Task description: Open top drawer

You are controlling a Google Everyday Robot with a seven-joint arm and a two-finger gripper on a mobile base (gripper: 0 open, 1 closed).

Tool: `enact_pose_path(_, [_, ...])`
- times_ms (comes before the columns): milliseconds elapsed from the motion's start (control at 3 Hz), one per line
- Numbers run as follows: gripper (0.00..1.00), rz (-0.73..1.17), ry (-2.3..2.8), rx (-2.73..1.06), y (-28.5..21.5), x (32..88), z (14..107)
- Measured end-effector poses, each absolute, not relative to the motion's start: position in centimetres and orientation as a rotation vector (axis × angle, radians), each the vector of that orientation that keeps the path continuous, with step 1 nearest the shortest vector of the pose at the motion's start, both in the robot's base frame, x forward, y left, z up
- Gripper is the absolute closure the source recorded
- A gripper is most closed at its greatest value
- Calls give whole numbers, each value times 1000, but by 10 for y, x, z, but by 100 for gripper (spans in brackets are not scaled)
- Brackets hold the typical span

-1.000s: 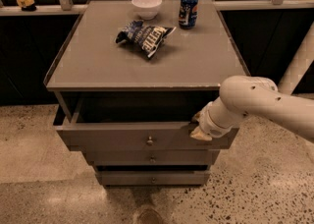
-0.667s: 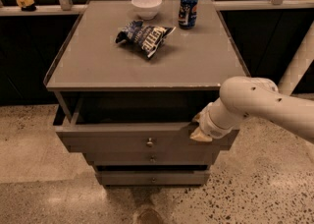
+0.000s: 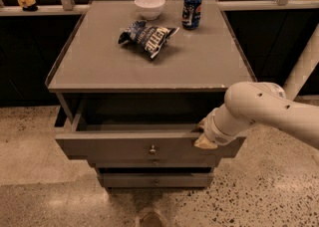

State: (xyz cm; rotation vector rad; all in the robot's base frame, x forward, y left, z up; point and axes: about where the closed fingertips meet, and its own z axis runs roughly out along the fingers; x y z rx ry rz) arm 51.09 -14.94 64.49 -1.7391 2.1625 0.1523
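The top drawer (image 3: pixel 114 147) of the grey cabinet stands pulled out, its dark inside showing. Its wide flat front carries a small round metal knob (image 3: pixel 152 148) at centre. My gripper (image 3: pixel 203 137) sits at the right end of the drawer's front, at its top edge, with the white arm (image 3: pixel 269 112) reaching in from the right. The fingers show below the arm's wrist. Two narrower grey drawers (image 3: pixel 154 179) sit below, both only slightly out.
On the cabinet top (image 3: pixel 99 66) lie a blue chip bag (image 3: pixel 147 36), a white bowl (image 3: pixel 149 6) and a blue can (image 3: pixel 192 10). A white post (image 3: pixel 303 66) stands at right. A speckled floor (image 3: pixel 35 136) surrounds the cabinet.
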Motion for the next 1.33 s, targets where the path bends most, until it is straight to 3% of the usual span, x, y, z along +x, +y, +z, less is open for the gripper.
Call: enact_pose_path(1333, [100,107,2165,-1722,-154,505,650])
